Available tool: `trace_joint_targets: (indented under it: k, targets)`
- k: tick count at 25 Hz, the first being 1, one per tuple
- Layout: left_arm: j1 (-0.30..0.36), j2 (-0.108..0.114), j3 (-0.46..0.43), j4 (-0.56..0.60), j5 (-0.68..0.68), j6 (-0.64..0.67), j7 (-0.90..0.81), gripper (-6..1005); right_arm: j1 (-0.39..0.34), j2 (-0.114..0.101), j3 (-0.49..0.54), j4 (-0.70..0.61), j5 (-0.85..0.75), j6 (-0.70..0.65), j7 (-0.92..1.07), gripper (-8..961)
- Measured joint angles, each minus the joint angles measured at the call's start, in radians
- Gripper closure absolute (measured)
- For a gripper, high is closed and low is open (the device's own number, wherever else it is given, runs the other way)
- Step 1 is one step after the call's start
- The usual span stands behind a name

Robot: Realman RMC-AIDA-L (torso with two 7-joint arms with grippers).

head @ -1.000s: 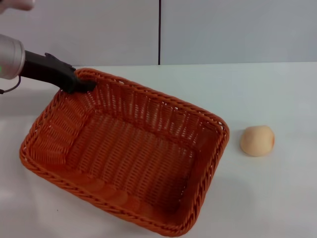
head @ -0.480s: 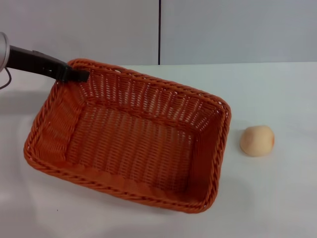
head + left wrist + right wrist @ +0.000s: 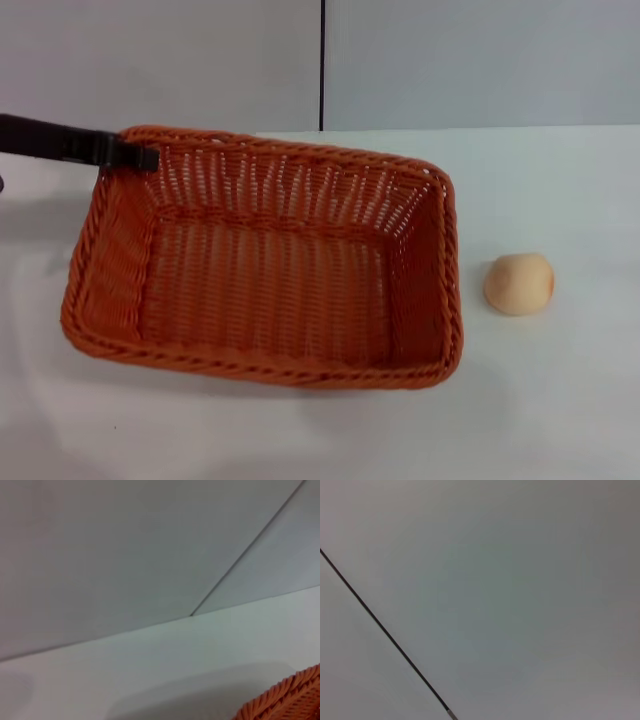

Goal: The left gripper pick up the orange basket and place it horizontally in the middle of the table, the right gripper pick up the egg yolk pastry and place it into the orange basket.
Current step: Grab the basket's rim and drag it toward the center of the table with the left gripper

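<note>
The orange basket (image 3: 270,260) lies nearly square to the table (image 3: 560,400), open side up, a little left of the middle. My left gripper (image 3: 140,158) reaches in from the left edge and is shut on the basket's far left corner rim. A strip of that braided rim (image 3: 285,700) shows in the left wrist view. The egg yolk pastry (image 3: 519,283), a small pale beige ball with an orange blush, rests on the table to the right of the basket, apart from it. My right gripper is out of view.
A grey wall with a dark vertical seam (image 3: 322,65) stands behind the table. White tabletop stretches in front of the basket and around the pastry. The right wrist view holds only wall and a dark seam (image 3: 380,625).
The left gripper has drawn back to the left with the basket's corner, turning the basket from a diagonal lie to nearly level across the table. The pastry has stayed put.
</note>
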Motion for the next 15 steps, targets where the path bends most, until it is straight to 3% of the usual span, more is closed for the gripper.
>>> trace_joint_targets:
  k: [11, 15]
  targets:
    - [0.133, -0.003, 0.001, 0.0, -0.167, 0.002, -0.002, 800, 0.023, 0.0, -0.003, 0.004, -0.001, 0.007, 0.0, 209]
    - [0.153, -0.003, 0.0, 0.0, -0.192, 0.0, -0.002, 799, 0.027, 0.0, -0.003, 0.005, -0.002, 0.013, 0.0, 209]
